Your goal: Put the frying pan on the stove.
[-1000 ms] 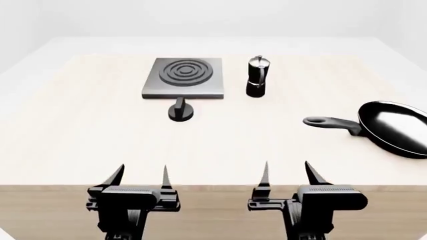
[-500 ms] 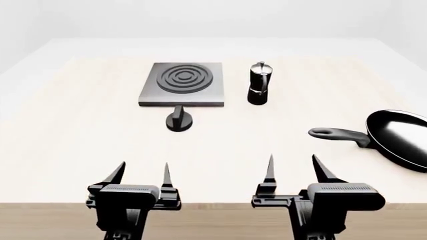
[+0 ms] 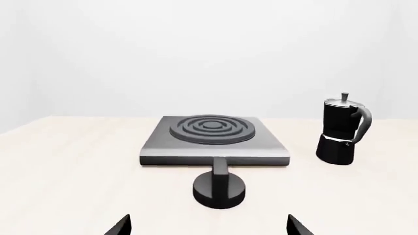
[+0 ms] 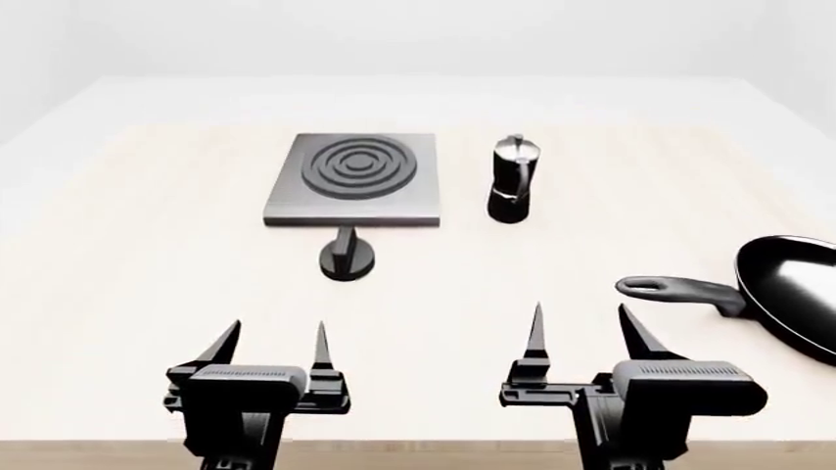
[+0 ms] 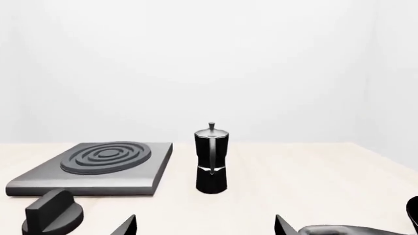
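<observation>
Head view shifted forward: frying pan (image 4: 793, 294) now lower right, stove (image 4: 352, 180) upper centre, untouched. Left end effector (image 4: 270, 343) and right end effector (image 4: 582, 331) wide, empty; grasp pending.

We are looking at a bare simulated kitchen set-up rather than a lived-in room. A pale wooden table (image 4: 131, 294) fills the scene, and around it there are only blank white walls and floor with no furniture. What makes it a kitchen is the cookware laid out on the wood: a flat grey stove (image 4: 352, 180) with dark raised rings, a small black knob (image 4: 347, 258) just in front of it, a black-and-silver moka pot (image 4: 511, 179) standing upright beside it, and a glossy black frying pan (image 4: 784, 290) lying well apart at the right edge. The clean, even shading everywhere marks it as rendered.
</observation>
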